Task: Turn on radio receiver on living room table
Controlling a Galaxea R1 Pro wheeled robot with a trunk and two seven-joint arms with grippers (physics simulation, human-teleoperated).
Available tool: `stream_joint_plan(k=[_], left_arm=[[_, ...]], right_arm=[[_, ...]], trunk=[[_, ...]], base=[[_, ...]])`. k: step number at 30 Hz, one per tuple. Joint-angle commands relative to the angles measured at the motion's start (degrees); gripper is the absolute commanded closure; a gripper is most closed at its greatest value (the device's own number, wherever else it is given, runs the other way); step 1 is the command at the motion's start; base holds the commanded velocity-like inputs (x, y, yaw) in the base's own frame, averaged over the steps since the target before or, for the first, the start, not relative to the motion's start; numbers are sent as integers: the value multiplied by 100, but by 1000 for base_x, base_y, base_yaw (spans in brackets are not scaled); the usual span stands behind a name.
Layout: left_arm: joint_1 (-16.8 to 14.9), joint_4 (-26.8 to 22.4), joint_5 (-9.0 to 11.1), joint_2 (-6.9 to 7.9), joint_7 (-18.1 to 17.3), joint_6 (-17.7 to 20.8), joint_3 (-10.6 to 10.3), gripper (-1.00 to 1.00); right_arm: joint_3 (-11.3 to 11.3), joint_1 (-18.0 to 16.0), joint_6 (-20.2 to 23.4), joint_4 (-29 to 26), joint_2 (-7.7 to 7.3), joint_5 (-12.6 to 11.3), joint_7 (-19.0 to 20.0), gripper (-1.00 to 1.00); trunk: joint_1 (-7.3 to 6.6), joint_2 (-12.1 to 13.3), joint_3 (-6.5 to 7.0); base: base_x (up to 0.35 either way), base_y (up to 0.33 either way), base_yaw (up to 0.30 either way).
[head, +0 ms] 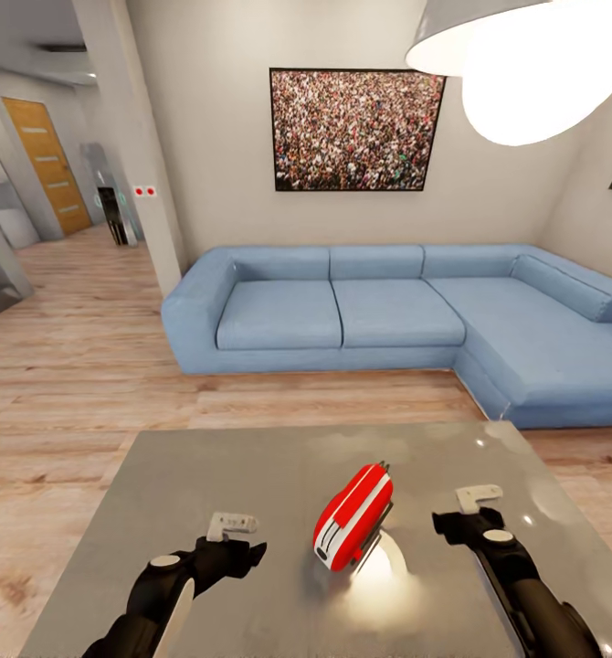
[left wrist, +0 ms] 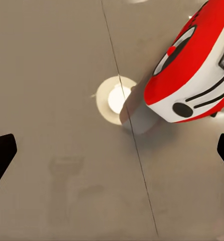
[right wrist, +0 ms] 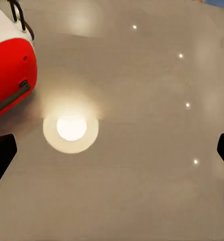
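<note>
A: Nearest the camera, what are the arms doing?

B: The left gripper (head: 232,524) is hovering over the near left part of the large low table with the glossy grey-beige top (head: 160,512). Its fingers (left wrist: 1,153) are sitting spread wide at the wrist picture's edges, with nothing between them. The right gripper (head: 479,498) is hovering over the near right part, fingers (right wrist: 1,155) likewise spread wide and empty.

A: And the radio?

B: The small rounded red radio receiver with the white-grey side band (head: 352,516) is resting on the table between the two grippers, apart from both. Its long axis is running diagonally, near-left to far-right. A bright round lamp reflection (head: 379,567) is glowing on the tabletop just beside its near end.

A: Beyond the table?

B: Light wood floor (head: 78,366), then the blue L-shaped sofa (head: 388,306). Above it, a framed crowd photograph (head: 356,130) is hanging on the beige wall. A white dome pendant lamp (head: 525,55) is showing at upper right, and an orange-brown door (head: 48,164) far left.
</note>
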Motion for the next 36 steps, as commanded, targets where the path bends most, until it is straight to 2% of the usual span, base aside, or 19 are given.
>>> stream_joint_plan(k=[1,7,10,12,19,27,36], left_arm=[[2,6,1,0,0,0,0,-100],[0,61,1,1,0,-41,-1,-100],[0,69,1,1,0,-71,-1,-100],[0,71,1,1,0,-80,-1,-100],[0,73,1,1,-6,-97,-1,-100],[0,108,-44,8,-563,-121,-1,-100],[0,117,-77,10,-641,-124,5,-100]], right_arm=[[3,0,0,-36,-44,-9,74,-100],[-19,0,0,-123,-213,-10,892,-100],[-54,0,0,-136,-377,-21,1393,-100],[-87,0,0,-138,-459,-31,1569,-100],[-140,0,0,-141,-556,-52,1787,-100],[-157,0,8,-137,-577,-44,2066,-100],[-159,0,24,-110,-574,-34,2095,-100]], trunk=[[0,0,-10],[0,0,-66],[0,0,-95],[0,0,-113],[0,0,-179],[0,0,-255],[0,0,-340]], base=[[0,0,0],[0,0,0],[0,0,0],[0,0,0],[0,0,0],[0,0,0],[0,0,0]])
